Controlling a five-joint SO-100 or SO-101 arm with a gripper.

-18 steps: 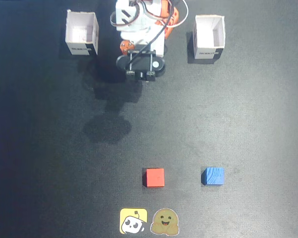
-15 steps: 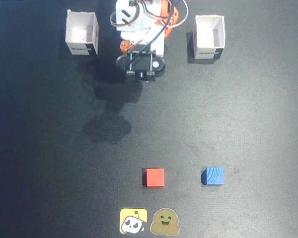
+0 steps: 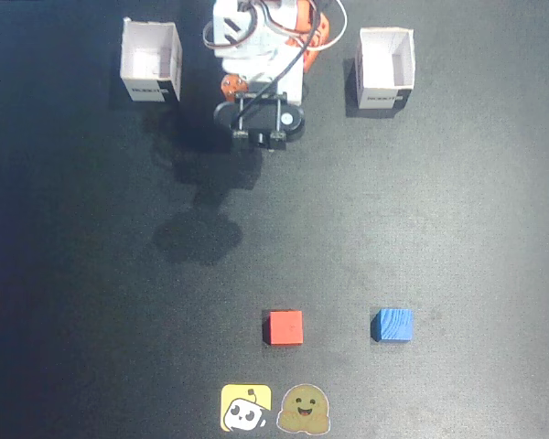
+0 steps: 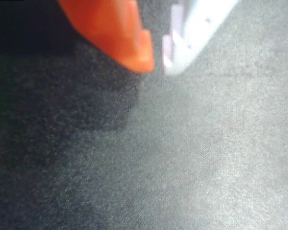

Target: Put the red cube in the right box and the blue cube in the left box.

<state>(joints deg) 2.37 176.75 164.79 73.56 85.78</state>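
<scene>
The red cube lies on the dark mat in the lower middle of the fixed view. The blue cube lies to its right, about a hand's width apart. Two open white boxes stand at the back: one on the left and one on the right. Both look empty. The arm is folded up between the boxes, far from both cubes. In the wrist view my gripper is shut and empty, its orange and white fingertips almost touching above bare mat. Neither cube nor box shows in the wrist view.
Two stickers lie at the front edge: a yellow one and a brown one, just below the red cube. The arm casts dark shadows on the mat in front of its base.
</scene>
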